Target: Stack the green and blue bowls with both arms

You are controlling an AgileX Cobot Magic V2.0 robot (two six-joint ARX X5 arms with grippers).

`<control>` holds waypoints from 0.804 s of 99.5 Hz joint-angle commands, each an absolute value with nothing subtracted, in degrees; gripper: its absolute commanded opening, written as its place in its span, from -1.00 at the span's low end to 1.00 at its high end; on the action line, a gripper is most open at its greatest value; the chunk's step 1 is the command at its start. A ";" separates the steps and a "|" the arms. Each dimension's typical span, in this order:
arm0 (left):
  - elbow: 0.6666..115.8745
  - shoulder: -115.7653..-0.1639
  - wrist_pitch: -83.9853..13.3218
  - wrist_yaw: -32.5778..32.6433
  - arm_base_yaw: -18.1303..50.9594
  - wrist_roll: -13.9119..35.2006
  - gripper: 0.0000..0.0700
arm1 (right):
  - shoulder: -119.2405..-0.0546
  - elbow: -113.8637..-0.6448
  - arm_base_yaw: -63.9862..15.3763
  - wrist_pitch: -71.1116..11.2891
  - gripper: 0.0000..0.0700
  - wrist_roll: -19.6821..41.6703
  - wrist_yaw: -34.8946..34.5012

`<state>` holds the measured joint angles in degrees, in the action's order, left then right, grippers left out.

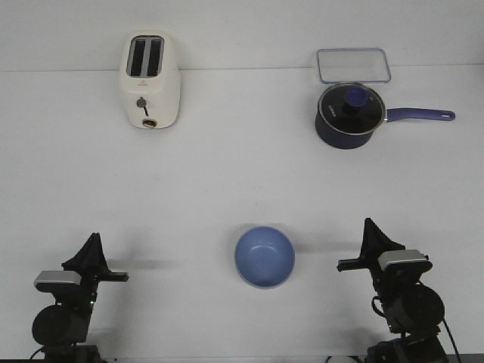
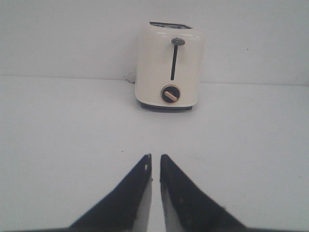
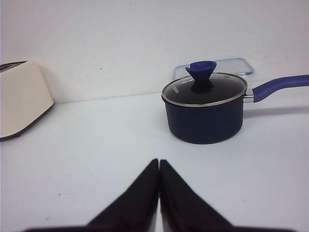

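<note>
The periwinkle blue bowl (image 1: 264, 256) sits upright on the white table near the front, between my two arms. No green bowl shows in any view. My left gripper (image 1: 94, 240) rests at the front left, well to the left of the bowl. Its fingers are almost together with only a thin slit and hold nothing, as the left wrist view (image 2: 155, 157) shows. My right gripper (image 1: 368, 225) rests at the front right, to the right of the bowl. It is shut and empty in the right wrist view (image 3: 159, 162).
A cream toaster (image 1: 150, 82) stands at the back left, also in the left wrist view (image 2: 168, 67). A dark navy saucepan (image 1: 348, 115) with a glass lid and long handle stands at the back right. A clear rectangular lid (image 1: 353, 65) lies behind it.
</note>
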<state>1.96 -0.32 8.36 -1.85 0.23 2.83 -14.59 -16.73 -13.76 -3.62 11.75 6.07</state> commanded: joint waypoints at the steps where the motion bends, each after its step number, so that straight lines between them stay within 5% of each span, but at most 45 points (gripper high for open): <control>1: 0.80 -0.27 9.04 -2.09 0.23 2.17 -0.96 | -14.61 -17.02 -13.82 -3.01 -1.00 10.98 6.09; 56: 0.80 -0.27 9.08 -2.09 0.23 2.17 -0.96 | -14.61 -17.02 -13.82 -3.01 -1.00 10.44 6.11; 80: 0.80 -0.27 9.08 -2.09 0.23 2.15 -0.96 | -8.69 -14.76 -10.76 -2.92 -1.00 -2.55 5.58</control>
<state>1.96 -0.32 8.36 -1.85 0.23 2.81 -11.49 -16.23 -12.12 -3.57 5.17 6.85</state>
